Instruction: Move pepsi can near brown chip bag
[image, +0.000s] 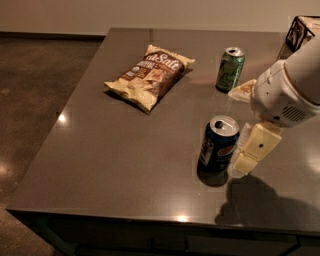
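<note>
The pepsi can (218, 145), dark blue with a silver top, stands upright on the table right of centre. The brown chip bag (149, 75) lies flat at the back left, well away from the can. My gripper (241, 128) comes in from the right edge, just right of the pepsi can, and it is open. One cream finger (257, 148) is beside the can's lower right. The other finger (243, 90) is farther back, near the green can. The gripper holds nothing.
A green can (229, 69) stands upright behind the pepsi can. A dark basket-like object (301, 31) sits at the back right corner. The dark grey table (110, 170) has its front edge close by and its left edge runs along bare floor.
</note>
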